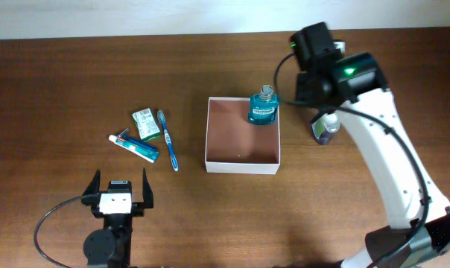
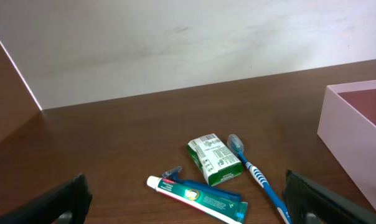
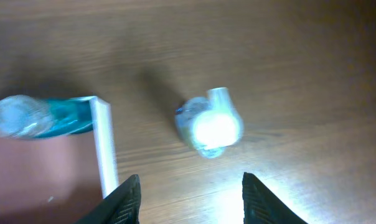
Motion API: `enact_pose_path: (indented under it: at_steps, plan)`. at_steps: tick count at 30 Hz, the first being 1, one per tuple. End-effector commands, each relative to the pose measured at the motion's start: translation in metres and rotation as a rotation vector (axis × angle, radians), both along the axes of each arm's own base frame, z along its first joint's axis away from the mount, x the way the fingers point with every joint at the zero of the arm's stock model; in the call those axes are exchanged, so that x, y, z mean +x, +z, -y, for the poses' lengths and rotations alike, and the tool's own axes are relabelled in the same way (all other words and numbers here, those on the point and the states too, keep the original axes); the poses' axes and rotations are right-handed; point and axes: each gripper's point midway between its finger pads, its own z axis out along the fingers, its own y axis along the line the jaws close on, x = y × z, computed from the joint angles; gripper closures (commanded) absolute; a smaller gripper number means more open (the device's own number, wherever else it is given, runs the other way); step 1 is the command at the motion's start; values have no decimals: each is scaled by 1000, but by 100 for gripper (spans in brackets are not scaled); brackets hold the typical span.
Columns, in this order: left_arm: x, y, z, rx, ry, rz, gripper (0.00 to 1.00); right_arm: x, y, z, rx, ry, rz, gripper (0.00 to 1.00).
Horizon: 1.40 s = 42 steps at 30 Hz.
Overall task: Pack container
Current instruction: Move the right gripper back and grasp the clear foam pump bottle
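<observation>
1. The container (image 1: 243,159), a square shallow box with thin white walls and a reddish-brown inside, sat near the middle of the bench (image 1: 61,82), a little toward the right edge.
2. A teal mouthwash bottle (image 1: 262,109) stood inside the container in its far right corner, close against the walls there. The rest of the container's floor was bare.
3. A small bottle (image 1: 325,131) with a pale top stood on the bench just outside the container's right wall, apart from it. It was blurred in the right wrist view, so its label could not be read.
4. The right end effector (image 3: 191,193) hung over that small bottle. Its two dark fingers (image 3: 127,200) were about half open, released, and touched nothing.
5. Three toiletries lay in a group left of the container, toward the left edge:
   - a green-white packet (image 1: 145,124), farthest from the near edge;
   - a blue toothbrush (image 1: 168,140) just beside the packet on its right, the bristle end pointing toward the far edge;
   - a toothpaste tube (image 1: 135,146) lying slantwise just on the near side of the packet.
6. The left end effector (image 1: 121,182) was raised near the near edge, on the near side of that group. It was open, with fingers well apart, holding nothing.
</observation>
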Motion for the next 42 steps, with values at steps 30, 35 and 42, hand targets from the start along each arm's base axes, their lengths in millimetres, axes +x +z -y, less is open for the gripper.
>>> enact_pose_path:
  at_steps: [30, 35, 42]
  plan:
    - [0, -1, -2, 13, 8, 2, 1, -27, -94, 57, 105, 204, 98, 18]
    - [0, -1, -2, 13, 8, 2, 1, -19, -89, 49, 209, 375, 142, 17]
    - [0, -1, -2, 13, 9, 2, 1, -12, -87, 42, 224, 443, 168, 18]
